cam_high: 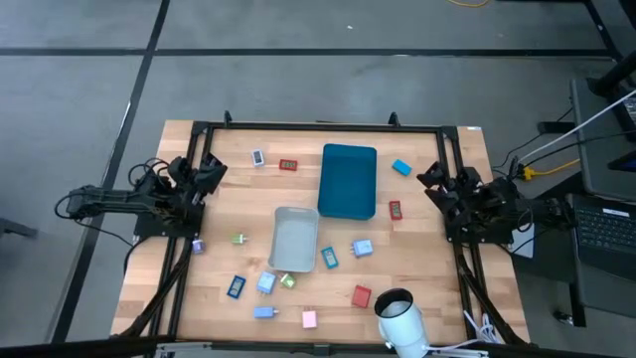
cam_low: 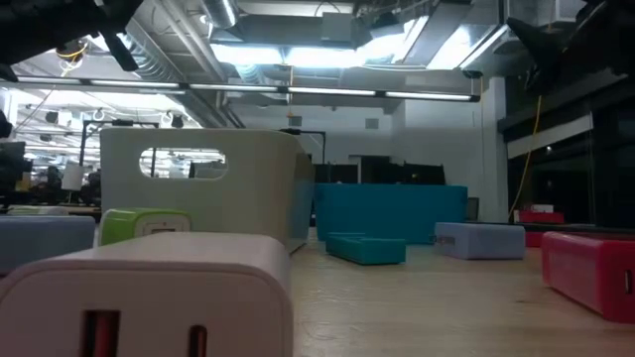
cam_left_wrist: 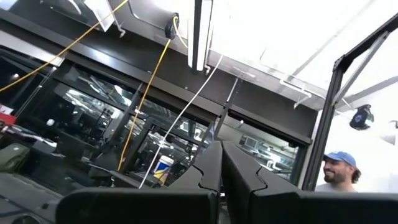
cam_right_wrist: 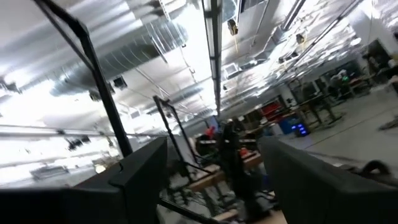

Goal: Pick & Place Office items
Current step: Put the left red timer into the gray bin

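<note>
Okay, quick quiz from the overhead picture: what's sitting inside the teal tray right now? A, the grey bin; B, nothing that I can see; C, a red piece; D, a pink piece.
B: in the high view the teal tray shows only its bare blue floor, while the grey bin sits beside its near corner and the coloured pieces lie scattered on the table around it.

The wooden table (cam_high: pixel 427 283) carries a teal tray (cam_high: pixel 348 180), a grey bin (cam_high: pixel 294 239) and scattered office items (cam_high: pixel 361 295).

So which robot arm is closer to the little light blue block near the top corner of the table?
The right. The right gripper sits just beside the light blue block, at the table's right edge. The left gripper is parked at the left edge, across the table, with the teal tray in between.
</note>
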Robot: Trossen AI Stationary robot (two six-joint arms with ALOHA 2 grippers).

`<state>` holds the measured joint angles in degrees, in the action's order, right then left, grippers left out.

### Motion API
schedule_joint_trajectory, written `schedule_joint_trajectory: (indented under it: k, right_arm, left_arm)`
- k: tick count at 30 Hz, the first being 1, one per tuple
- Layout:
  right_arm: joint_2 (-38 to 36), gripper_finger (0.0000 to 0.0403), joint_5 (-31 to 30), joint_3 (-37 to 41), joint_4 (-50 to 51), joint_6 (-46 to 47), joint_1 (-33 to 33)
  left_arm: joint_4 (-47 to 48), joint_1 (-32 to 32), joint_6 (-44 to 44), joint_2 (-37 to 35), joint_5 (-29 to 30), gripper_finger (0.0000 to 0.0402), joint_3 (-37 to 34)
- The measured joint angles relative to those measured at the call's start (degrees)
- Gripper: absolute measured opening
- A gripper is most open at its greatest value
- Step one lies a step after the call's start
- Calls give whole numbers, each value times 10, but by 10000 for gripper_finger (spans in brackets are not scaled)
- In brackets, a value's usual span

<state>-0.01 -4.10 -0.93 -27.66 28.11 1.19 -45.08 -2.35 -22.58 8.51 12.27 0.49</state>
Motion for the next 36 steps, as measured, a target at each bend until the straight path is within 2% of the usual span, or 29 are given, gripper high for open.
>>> schedule_joint_trajectory:
  k: [3,7,13,17,21,24,27,30,36]
  right_arm:
    - [0,265,-12,0,0,19,0]
    - [0,265,-68,0,-21,21,0]
    - [0,265,-140,0,-37,91,0]
    - [0,265,-150,0,-36,107,0]
    - [0,265,-156,0,-36,125,0]
    - [0,265,-184,0,-37,141,0]
    - [0,265,-228,0,-46,118,0]
    - [0,265,-255,0,-51,118,0]
    - [5,265,-266,0,-52,210,0]
  left_arm:
    - [1,0,-3,0,3,4,0]
    - [2,0,-15,0,3,4,0]
    - [-3,0,-38,0,9,4,0]
    - [-18,0,-32,0,29,4,0]
    - [-14,0,-34,0,84,4,0]
    - [-13,0,-40,0,106,4,0]
    - [-6,0,-78,0,116,4,0]
    - [35,0,-145,0,121,4,0]
    - [151,-1,-224,2,137,4,0]
